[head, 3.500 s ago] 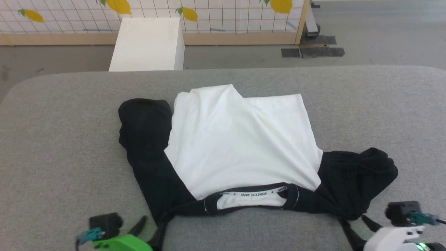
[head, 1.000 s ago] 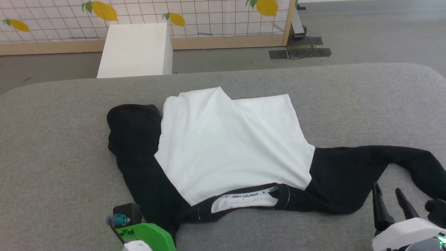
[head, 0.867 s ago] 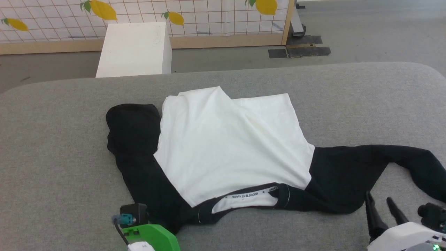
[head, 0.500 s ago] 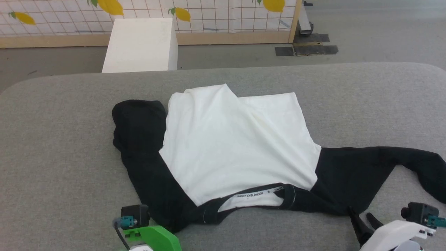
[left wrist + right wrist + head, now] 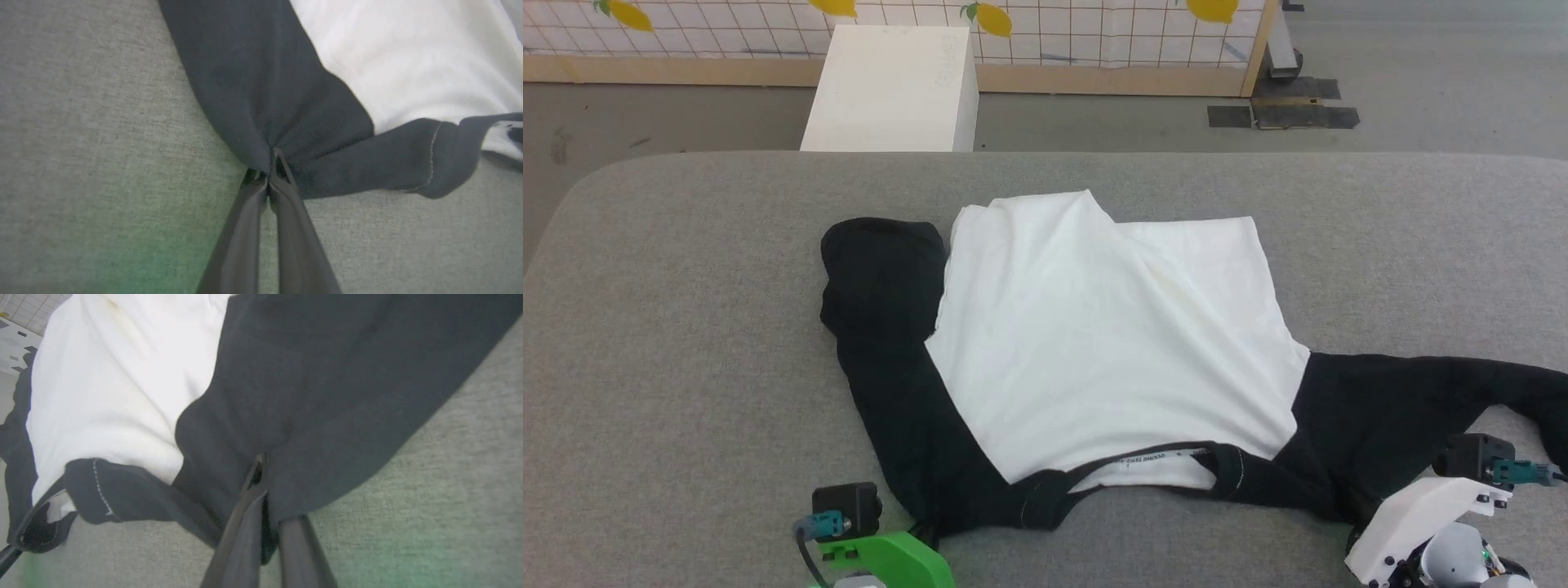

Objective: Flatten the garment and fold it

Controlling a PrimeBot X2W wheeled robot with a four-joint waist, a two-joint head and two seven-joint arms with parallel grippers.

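Grey padded table, garment pinched at both shoulders.
Head view: garment [image 5: 1111,343] lies on the table [image 5: 686,343], collar toward me, hem pointing away, long axis side-to-side, one arm at each near corner. Left wrist view: my left gripper [image 5: 271,163] is clamped on black shoulder cloth. Right wrist view: my right gripper [image 5: 261,473] nips black sleeve cloth, white body ahead.

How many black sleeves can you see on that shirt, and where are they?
2. On the shirt, the left sleeve lies bunched beside the white body; the right sleeve stretches out sideways.
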